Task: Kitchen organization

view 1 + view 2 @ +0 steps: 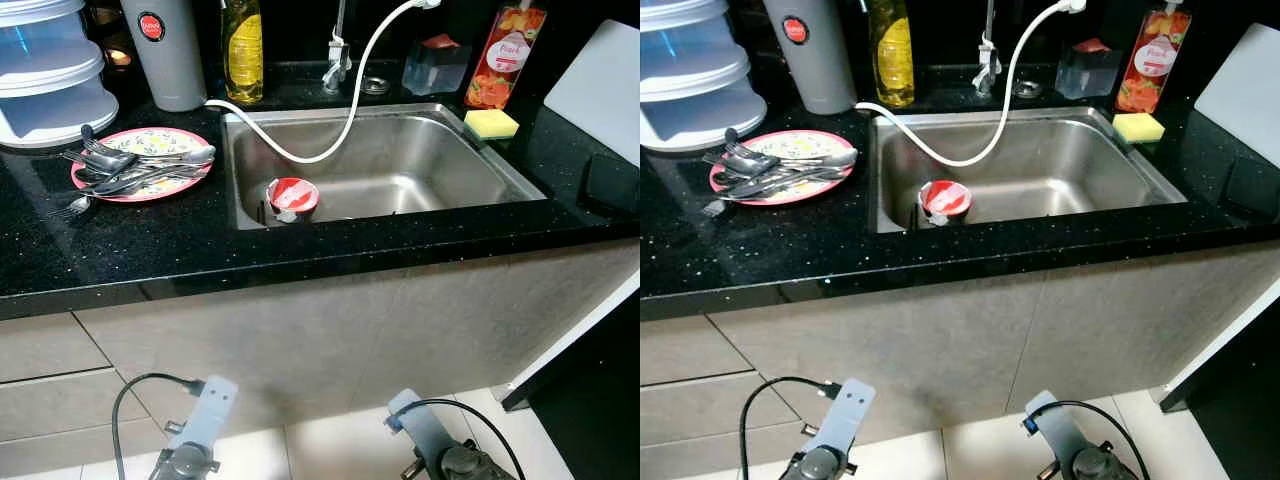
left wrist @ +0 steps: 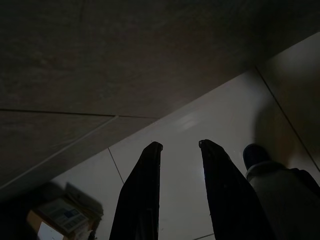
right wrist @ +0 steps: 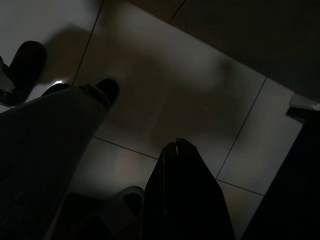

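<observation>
A pink plate (image 1: 150, 142) heaped with several forks and spoons (image 1: 130, 170) lies on the black counter (image 1: 300, 250), left of the steel sink (image 1: 480, 150). A red and white cup (image 1: 292, 196) stands in the sink's near left corner. Both arms hang idle below the counter edge, in front of the cabinet. In the dark left wrist view my left gripper (image 2: 180, 146) is open, its black fingers apart over the floor tiles. In the right wrist view my right gripper (image 3: 175, 144) is shut, its tips together, holding nothing.
A grey canister (image 1: 165, 50), a yellow soap bottle (image 1: 243, 45), a tap (image 1: 338, 60) with a white hose (image 1: 350, 110), a clear box (image 1: 435, 62), a red bottle (image 1: 505, 55) and a yellow sponge (image 1: 491, 123) line the back. White stacked containers (image 1: 50, 80) stand far left. A person's legs and shoes (image 3: 60, 110) are beside me.
</observation>
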You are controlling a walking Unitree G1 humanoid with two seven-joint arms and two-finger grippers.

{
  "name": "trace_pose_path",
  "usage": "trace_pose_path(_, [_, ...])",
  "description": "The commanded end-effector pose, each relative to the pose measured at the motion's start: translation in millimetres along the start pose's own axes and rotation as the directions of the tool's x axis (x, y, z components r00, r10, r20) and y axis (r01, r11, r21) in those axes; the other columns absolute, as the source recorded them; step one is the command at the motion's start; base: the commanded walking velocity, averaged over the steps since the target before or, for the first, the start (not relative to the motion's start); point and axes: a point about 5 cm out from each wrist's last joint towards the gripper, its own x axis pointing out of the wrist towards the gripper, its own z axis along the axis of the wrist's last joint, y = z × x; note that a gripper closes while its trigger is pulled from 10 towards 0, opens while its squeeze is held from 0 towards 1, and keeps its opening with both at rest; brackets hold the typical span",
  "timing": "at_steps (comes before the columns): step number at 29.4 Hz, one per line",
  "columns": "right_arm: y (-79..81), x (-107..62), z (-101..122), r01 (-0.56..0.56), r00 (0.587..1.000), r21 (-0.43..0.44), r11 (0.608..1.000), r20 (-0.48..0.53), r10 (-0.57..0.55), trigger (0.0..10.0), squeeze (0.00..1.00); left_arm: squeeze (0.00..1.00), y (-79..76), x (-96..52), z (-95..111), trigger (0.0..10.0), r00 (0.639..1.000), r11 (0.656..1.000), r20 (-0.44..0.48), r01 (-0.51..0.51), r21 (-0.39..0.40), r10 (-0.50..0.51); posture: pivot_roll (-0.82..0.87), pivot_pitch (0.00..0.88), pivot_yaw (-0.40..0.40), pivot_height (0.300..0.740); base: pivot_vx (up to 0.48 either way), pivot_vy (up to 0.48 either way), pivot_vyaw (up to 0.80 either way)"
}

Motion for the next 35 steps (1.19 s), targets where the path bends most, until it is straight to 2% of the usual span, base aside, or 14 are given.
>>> trace_pose_path(1, [-4.3, -0.6, 0, 0.01, 1.0, 0.006, 1.0, -0.005, -0.01, 10.0, 0.0, 0.0, -3.6, 0.4, 4, 10.0, 1.0, 1.0, 0.004, 0.012, 0.013, -0.012, -0.01, 0.0, -0.026, 0.74, 0.0, 0.0, 0.0])
trace_pose_path(11, [-3.0, -1.8, -8, 0.012, 1.0, 0.015, 1.0, -0.018, -0.012, 10.0, 0.0, 0.0, -2.4, 0.6, 2, 10.0, 1.0, 1.0, -0.009, 0.014, 0.022, -0.014, -0.01, 0.0, -0.028, 0.74, 0.0, 0.0, 0.0])
trace_pose_path(22, [1.2, -2.8, -16, 0.0, 0.999, 0.004, 1.0, -0.038, 0.001, 10.0, 0.0, 0.0, -7.0, -0.2, 2, 10.0, 1.0, 0.991, 0.009, 0.026, 0.13, -0.028, 0.01, 0.0, -0.045, 0.74, 0.0, 0.0, 0.0])
trace_pose_path(31, [-1.8, -2.9, -15, 0.004, 0.999, -0.015, 1.0, -0.044, -0.005, 10.0, 0.0, 0.0, -5.7, 0.0, 2, 10.0, 1.0, 0.993, -0.003, 0.019, 0.12, -0.019, 0.02, 0.0, -0.055, 0.74, 0.0, 0.0, 0.0])
trace_pose_path(35, [-2.5, -1.7, -8, 0.006, 1.0, -0.016, 1.0, -0.027, -0.007, 10.0, 0.0, 0.0, -4.5, -0.8, -6, 10.0, 0.998, 0.998, -0.057, 0.029, 0.056, -0.025, 0.02, 0.0, -0.058, 0.74, 0.0, 0.0, 0.0])
